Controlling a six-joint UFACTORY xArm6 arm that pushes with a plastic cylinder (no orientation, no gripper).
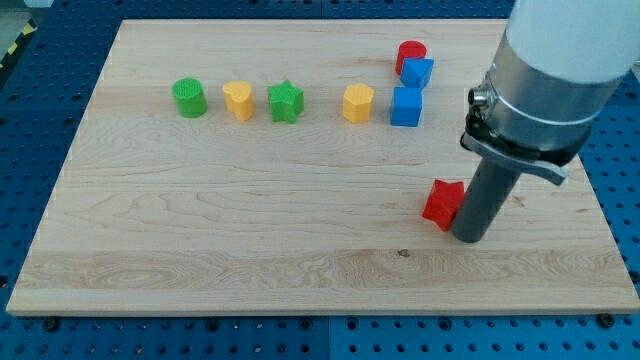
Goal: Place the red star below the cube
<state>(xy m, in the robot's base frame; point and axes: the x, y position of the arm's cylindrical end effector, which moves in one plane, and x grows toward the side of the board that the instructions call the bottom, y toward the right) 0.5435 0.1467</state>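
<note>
Lower right of the frame, my tip [468, 236], a bare jawless rod, touches the red star [441, 203], a light, stiff, easy-sliding block best pushed on its right flank toward the spot below the blue cube [406, 106].

Board [200, 230]: pale wood, lengthwise grain, small dark knot near the view's bottom centre. Fills most of the view; far edge toward the view's top looks shorter than the near edge. Beneath and around it a blue perforated base [50, 90] with a regular hole grid, visible on all four sides. Yellow-black hazard tape [12, 48] at the view's top-left corner. Light even and diffuse; soft shadows only. No walls, floor or windows in view
</note>
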